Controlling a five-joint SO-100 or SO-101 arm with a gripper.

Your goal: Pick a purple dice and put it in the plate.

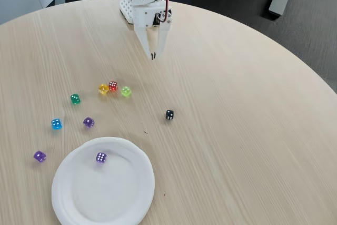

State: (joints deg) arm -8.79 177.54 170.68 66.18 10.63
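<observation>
1. While the white arm stands at the far edge of the round wooden table (pixel 237 130) in the fixed view, its gripper (pixel 153 55) points down over bare wood with the two fingertips drawn nearly together, holding nothing.
2. The purple dice (pixel 101 157), pale lavender with white pips, lies inside the plate (pixel 126 204), on the upper left part of its floor, close to the rim.
3. The plate is a round white paper one with a raised rim, sitting at the near edge of the table, left of centre.
4. Two darker purple dice lie on the wood outside the plate: one (pixel 88 122) just above the plate's rim, the other (pixel 39 156) to the left of the plate.
5. A blue die (pixel 56 124) sits left of the upper dark purple one, and a green die (pixel 75 99) lies above and between them.
6. A yellow die (pixel 103 89), a red die (pixel 112 86) and a light green die (pixel 126 91) form a tight cluster farther up the table; the yellow and red appear to touch.
7. A black die (pixel 169 114) rests alone, right of the others and well below the gripper.
8. The gripper is well apart from every die and from the plate.
</observation>
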